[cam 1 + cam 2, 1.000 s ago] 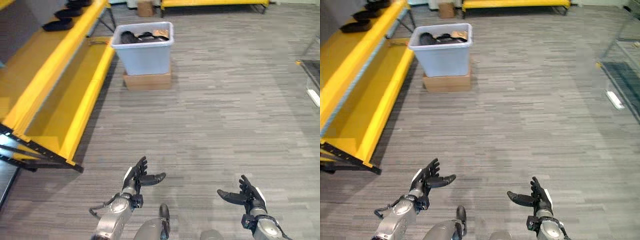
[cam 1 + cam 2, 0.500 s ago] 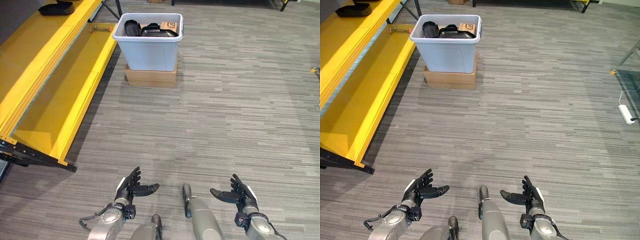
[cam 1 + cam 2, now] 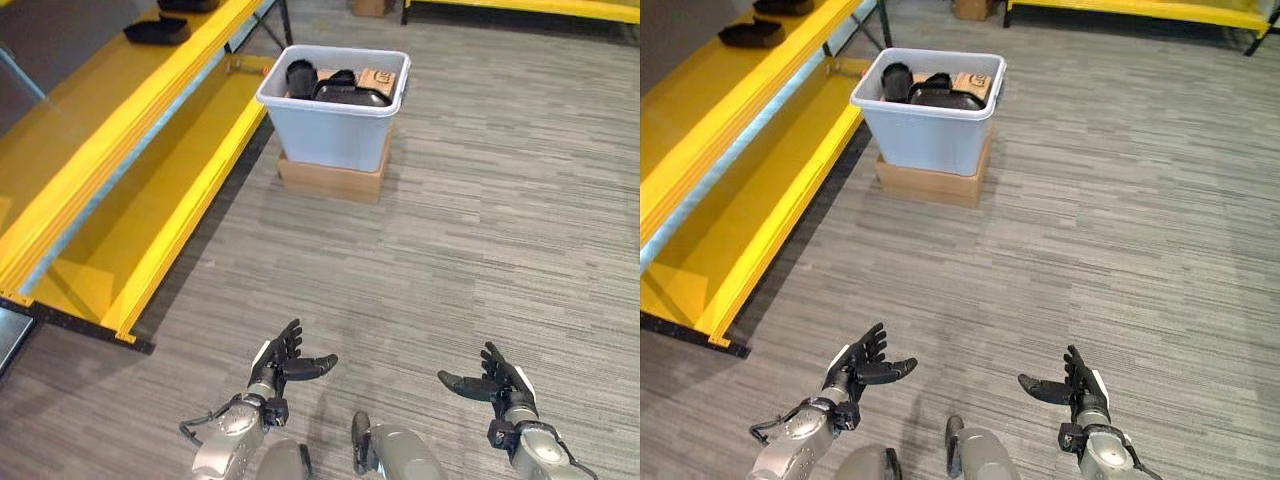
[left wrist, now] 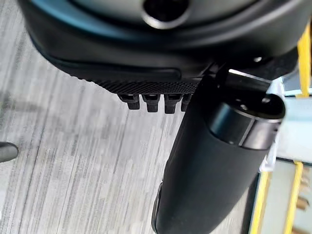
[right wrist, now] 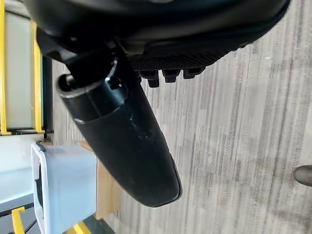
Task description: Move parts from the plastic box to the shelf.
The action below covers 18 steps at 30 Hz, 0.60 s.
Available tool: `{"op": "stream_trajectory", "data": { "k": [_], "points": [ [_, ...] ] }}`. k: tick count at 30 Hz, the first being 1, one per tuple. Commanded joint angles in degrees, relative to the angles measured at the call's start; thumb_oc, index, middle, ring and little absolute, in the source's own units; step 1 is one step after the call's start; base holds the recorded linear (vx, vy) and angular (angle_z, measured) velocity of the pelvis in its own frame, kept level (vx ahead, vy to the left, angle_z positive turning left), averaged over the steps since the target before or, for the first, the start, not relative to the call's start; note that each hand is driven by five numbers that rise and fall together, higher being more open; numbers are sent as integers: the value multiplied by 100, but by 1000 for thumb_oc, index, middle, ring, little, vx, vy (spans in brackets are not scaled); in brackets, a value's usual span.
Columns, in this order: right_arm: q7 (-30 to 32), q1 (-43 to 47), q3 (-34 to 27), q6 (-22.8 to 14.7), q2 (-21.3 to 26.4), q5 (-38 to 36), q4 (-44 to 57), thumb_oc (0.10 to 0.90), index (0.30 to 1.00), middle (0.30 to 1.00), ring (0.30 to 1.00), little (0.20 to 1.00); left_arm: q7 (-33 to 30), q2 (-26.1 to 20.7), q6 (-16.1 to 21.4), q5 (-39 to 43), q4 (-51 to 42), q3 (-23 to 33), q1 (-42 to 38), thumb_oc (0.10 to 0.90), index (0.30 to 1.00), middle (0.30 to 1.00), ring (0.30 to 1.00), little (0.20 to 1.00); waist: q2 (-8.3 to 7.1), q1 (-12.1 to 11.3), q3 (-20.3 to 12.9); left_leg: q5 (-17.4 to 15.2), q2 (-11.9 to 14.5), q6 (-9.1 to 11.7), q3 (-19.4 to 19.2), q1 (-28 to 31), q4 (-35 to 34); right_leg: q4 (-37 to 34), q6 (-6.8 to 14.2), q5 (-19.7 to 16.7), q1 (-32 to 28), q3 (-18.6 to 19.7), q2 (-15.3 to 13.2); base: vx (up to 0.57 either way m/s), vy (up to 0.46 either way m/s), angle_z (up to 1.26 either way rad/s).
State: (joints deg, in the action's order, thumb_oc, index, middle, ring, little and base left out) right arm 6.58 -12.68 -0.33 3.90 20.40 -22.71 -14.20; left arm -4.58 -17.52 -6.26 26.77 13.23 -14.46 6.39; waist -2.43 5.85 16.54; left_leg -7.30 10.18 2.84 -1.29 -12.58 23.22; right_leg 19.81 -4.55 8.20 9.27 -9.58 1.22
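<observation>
A pale blue plastic box (image 3: 335, 125) stands on a flat cardboard carton (image 3: 330, 180) across the floor, beside the yellow shelf (image 3: 130, 130). Black parts (image 3: 345, 92) and a small brown carton lie inside the box. More black parts (image 3: 155, 30) rest on the shelf's upper level. My left hand (image 3: 280, 362) hangs low over the floor, fingers straight and spread, holding nothing. My right hand (image 3: 500, 380) hangs at the same height to the right, open and empty too. Both are far from the box. The box (image 5: 63, 195) also shows in the right wrist view.
The yellow shelf runs along the left side, its dark foot (image 3: 70, 320) jutting onto the grey carpet. Another yellow rack (image 3: 1140, 12) lines the far wall, with a brown carton (image 3: 975, 8) by it. Open carpet lies between my hands and the box.
The camera has swung and the whole scene has shifted, with the box now sitting lower and more to the right. Both hands stay open and empty, low in view.
</observation>
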Motion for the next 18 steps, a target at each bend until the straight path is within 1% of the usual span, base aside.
{"op": "stream_trajectory", "data": {
  "k": [1, 2, 3, 4, 5, 6, 7, 8, 9, 10, 11, 12, 13, 14, 15, 16, 17, 18],
  "points": [
    [70, 37, -143, -354, 245, -1, 291, 900, 1000, 1000, 1000, 1000, -63, -224, 400, 102, -572, 209, 2, 900, 1000, 1000, 1000, 1000, 154, -27, -19, 1357, 849, 294, 35, 78, -1492, -579, 814, 325, -462, 758, -548, 390, 362, -21],
    [67, 17, -152, -342, 262, 26, 301, 900, 1000, 1000, 1000, 1000, -64, -222, 396, 76, -565, 235, 23, 900, 1000, 1000, 1000, 1000, 189, -67, -49, 1538, 986, 365, 117, -11, -1810, -626, 873, 363, -565, 828, -603, 409, 342, -35],
    [57, -12, -154, -321, 265, 59, 261, 900, 1000, 1000, 1000, 1000, -53, -209, 401, 48, -551, 243, 40, 900, 1000, 1000, 1000, 1000, 206, -104, -72, 1675, 1024, 441, 157, 23, -2103, -662, 916, 418, -707, 881, -669, 394, 342, -25],
    [62, -23, -166, -314, 278, 84, 280, 900, 1000, 1000, 1000, 1000, -56, -215, 413, 14, -543, 267, 43, 900, 1000, 1000, 1000, 1000, 247, -135, -123, 1735, 1012, 514, 124, -22, -2234, -745, 973, 445, -857, 899, -717, 399, 364, -13],
    [-8, -62, -181, -264, 236, 101, 298, 900, 1000, 1000, 1000, 1000, -37, -188, 440, 48, -524, 288, 71, 900, 1000, 1000, 1000, 1000, 246, -106, -191, 1586, 1013, 550, 24, 161, -2167, -724, 1046, 517, -948, 943, -810, 394, 401, -7],
    [-29, -89, -171, -263, 204, 144, 290, 900, 1000, 1000, 1000, 1000, -19, -214, 451, 14, -519, 260, 68, 900, 1000, 1000, 1000, 1000, 247, -160, -236, 1560, 917, 527, 108, 136, -2039, -813, 1127, 462, -1101, 944, -937, 338, 401, -24],
    [-42, -72, -191, -244, 189, 152, 307, 900, 1000, 1000, 1000, 1000, 11, -233, 473, 37, -493, 224, 19, 900, 1000, 1000, 1000, 1000, 236, -156, -267, 1458, 802, 529, 90, 29, -1840, -884, 1209, 337, -1132, 934, -1069, 305, 377, -41],
    [-29, -67, -211, -228, 159, 149, 333, 900, 1000, 1000, 1000, 1000, 21, -267, 465, 22, -498, 187, -43, 900, 1000, 1000, 1000, 1000, 192, -155, -284, 1396, 687, 529, 81, -85, -1633, -986, 1274, 237, -1220, 933, -1196, 272, 387, -21],
    [-32, -60, -256, -219, 104, 104, 384, 900, 1000, 1000, 1000, 1000, 20, -306, 473, 33, -487, 159, -112, 900, 1000, 1000, 1000, 1000, 152, -128, -294, 1197, 529, 494, 24, -215, -1393, -1054, 1372, 120, -1288, 991, -1352, 340, 519, -3],
    [-55, -78, -295, -206, 29, 95, 439, 900, 1000, 1000, 1000, 1000, 24, -406, 481, 43, -515, 115, -179, 900, 1000, 1000, 1000, 1000, 49, -128, -330, 759, 256, 369, -44, -497, -688, -1103, 1503, -170, -1316, 986, -1698, 243, 410, 9],
    [-55, -77, -296, -206, 28, 95, 439, 900, 1000, 1000, 1000, 1000, 24, -406, 481, 43, -514, 115, -181, 900, 1000, 1000, 1000, 1000, 55, -125, -353, 771, 257, 365, -38, -529, -688, -1114, 1505, -187, -1290, 984, -1694, 211, 365, 12],
    [-56, -59, -270, -193, -26, 103, 446, 900, 1000, 1000, 1000, 1000, 14, -441, 471, 23, -495, 100, -222, 900, 1000, 1000, 1000, 1000, 56, -138, -375, 605, 145, 273, -68, -573, -519, -1086, 1507, -251, -1266, 982, -1802, 164, 261, 10],
    [-46, -31, -256, -193, -57, 124, 428, 900, 1000, 1000, 1000, 1000, -16, -463, 475, 6, -499, 113, -242, 900, 1000, 1000, 1000, 1000, 48, -140, -389, 372, -12, 155, -100, -624, -265, -957, 1480, -435, -1251, 1006, -1934, 243, 384, 18],
    [-31, 3, -223, -199, -86, 129, 415, 900, 1000, 1000, 1000, 1000, -44, -486, 468, 3, -500, 123, -266, 900, 1000, 1000, 1000, 1000, 60, -140, -397, 241, -91, 67, -152, -583, -181, -750, 1401, -625, -1138, 1011, -1992, 233, 397, 16],
    [-25, 51, -187, -215, -119, 111, 423, 900, 1000, 1000, 1000, 1000, -95, -508, 465, 31, -526, 142, -281, 900, 1000, 1000, 1000, 1000, 77, -146, -399, 143, -173, -32, -208, -502, -183, -402, 1316, -957, -898, 1043, -2039, 262, 529, 13],
    [-24, 109, -95, -242, -138, 88, 423, 900, 1000, 1000, 1000, 1000, -169, -560, 469, 59, -556, 216, -254, 900, 1000, 1000, 1000, 1000, 174, -177, -301, -60, -298, -225, -345, -231, -219, 313, 1138, -1347, -524, 788, -2138, 183, 404, 0],
    [-24, 111, -95, -242, -138, 88, 422, 900, 1000, 1000, 1000, 1000, -169, -559, 469, 59, -557, 218, -256, 900, 1000, 1000, 1000, 1000, 172, -178, -316, -37, -303, -228, -349, -241, -242, 302, 1138, -1363, -506, 791, -2140, 179, 412, -6],
    [-18, 124, -59, -241, -144, 89, 431, 900, 1000, 1000, 1000, 1000, -174, -574, 447, 51, -582, 231, -231, 900, 1000, 1000, 1000, 1000, 248, -138, -250, -68, -379, -290, -392, -80, -347, 559, 1117, -1352, -328, 742, -2066, 154, 297, -8]
  ]
}}
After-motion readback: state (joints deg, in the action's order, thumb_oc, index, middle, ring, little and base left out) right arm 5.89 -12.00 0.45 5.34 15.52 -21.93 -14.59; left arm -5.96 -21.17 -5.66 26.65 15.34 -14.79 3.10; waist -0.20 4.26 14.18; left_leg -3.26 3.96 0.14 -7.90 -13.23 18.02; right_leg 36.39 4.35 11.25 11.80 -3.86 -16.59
